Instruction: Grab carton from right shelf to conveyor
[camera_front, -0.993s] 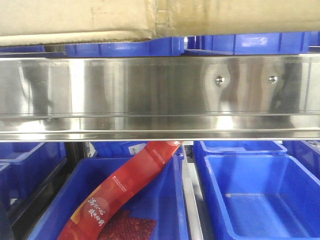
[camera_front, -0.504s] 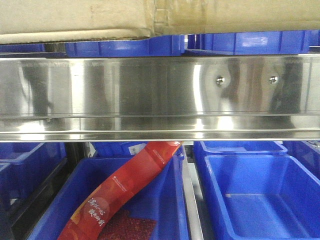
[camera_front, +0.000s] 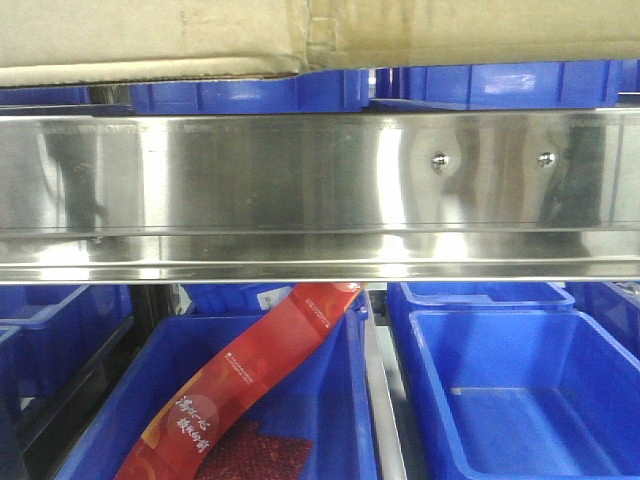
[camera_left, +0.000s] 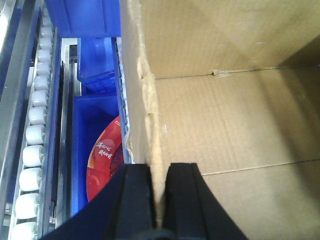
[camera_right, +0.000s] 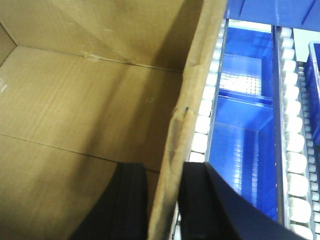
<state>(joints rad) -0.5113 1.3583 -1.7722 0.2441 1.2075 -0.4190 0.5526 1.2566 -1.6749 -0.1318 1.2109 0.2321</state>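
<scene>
The carton (camera_front: 150, 40) is a plain brown cardboard box. Only its bottom edge shows at the top of the front view, just above the right shelf's shiny steel rail (camera_front: 300, 190). In the left wrist view I look into the open carton (camera_left: 225, 125), and my left gripper (camera_left: 159, 170) is shut on its ragged left wall. In the right wrist view my right gripper (camera_right: 165, 167) is shut on the right wall of the carton (camera_right: 75, 100), one finger inside and one outside. The conveyor is out of view.
Blue bins (camera_front: 520, 400) sit below the rail, and one holds a red packet (camera_front: 250, 380). More blue bins (camera_front: 480, 85) stand behind the carton. White roller tracks (camera_left: 35, 135) (camera_right: 202, 125) run beside the carton, with blue bins (camera_left: 95, 125) (camera_right: 245, 140) underneath.
The carton's bottom edge has risen slightly above the steel rail since a second ago. The rail and the bins look the same.
</scene>
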